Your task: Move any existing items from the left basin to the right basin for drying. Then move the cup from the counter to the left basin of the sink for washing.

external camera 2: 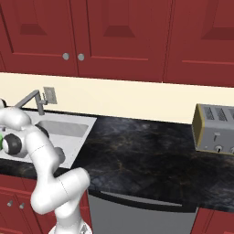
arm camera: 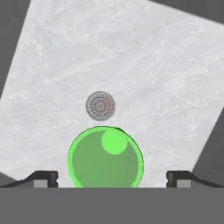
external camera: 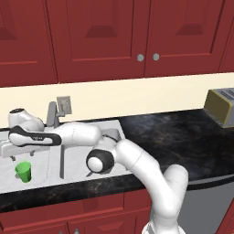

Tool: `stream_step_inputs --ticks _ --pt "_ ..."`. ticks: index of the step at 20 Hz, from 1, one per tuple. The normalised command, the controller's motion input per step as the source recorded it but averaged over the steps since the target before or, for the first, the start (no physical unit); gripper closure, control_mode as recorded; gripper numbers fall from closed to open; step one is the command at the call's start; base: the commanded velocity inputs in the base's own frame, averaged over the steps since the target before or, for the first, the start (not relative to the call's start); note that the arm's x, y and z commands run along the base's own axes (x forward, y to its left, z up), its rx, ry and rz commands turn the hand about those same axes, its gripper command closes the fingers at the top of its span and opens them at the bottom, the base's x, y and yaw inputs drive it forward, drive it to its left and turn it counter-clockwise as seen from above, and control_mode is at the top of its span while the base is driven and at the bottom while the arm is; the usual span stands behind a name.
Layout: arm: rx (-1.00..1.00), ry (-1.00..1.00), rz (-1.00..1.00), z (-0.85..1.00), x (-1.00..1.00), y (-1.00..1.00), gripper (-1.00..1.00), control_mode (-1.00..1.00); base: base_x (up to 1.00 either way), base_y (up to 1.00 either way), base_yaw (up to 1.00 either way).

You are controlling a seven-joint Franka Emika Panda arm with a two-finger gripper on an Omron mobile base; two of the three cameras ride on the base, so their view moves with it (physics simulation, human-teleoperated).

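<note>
Hand view, cup (arm camera: 105, 159) between spread fingers (arm camera: 43, 178), near drain (arm camera: 100, 106)

- The green cup (external camera: 23, 172) stands upright on the floor of the left basin (external camera: 39, 171), near the middle of its front part; seen from above, its open mouth (arm camera: 105, 157) lies just beside the round drain (arm camera: 100, 106).
- The sink (external camera: 68, 176) is pale grey marbled, set in the black worktop (external camera: 183, 137).
- The right basin (external camera 2: 61, 132) is partly hidden by the arm.
</note>
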Motion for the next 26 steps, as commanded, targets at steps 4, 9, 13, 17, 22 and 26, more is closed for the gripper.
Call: stream_step_inputs --ticks 4,9,13,17,22,26 --pt "0.0 0.0 -0.04 0.41 -0.38 0.0 -1.0 -1.0 0.0 0.0 0.0" --pt "0.0 0.0 -0.05 0.51 -0.36 0.0 -1.0 -1.0 0.0 0.0 0.0" --pt "0.0 0.0 -0.03 0.5 -0.3 -0.06 -1.0 -1.0 0.0 0.0 0.0" --pt "0.0 -0.01 -0.03 0.45 -0.45 -0.12 -1.0 -1.0 0.0 0.0 0.0" --pt "0.0 -0.02 -0.04 0.34 -0.57 -0.16 -1.0 -1.0 0.0 0.0 0.0" --pt "0.0 -0.04 -0.04 0.18 -0.66 -0.15 -1.0 -1.0 0.0 0.0 0.0"
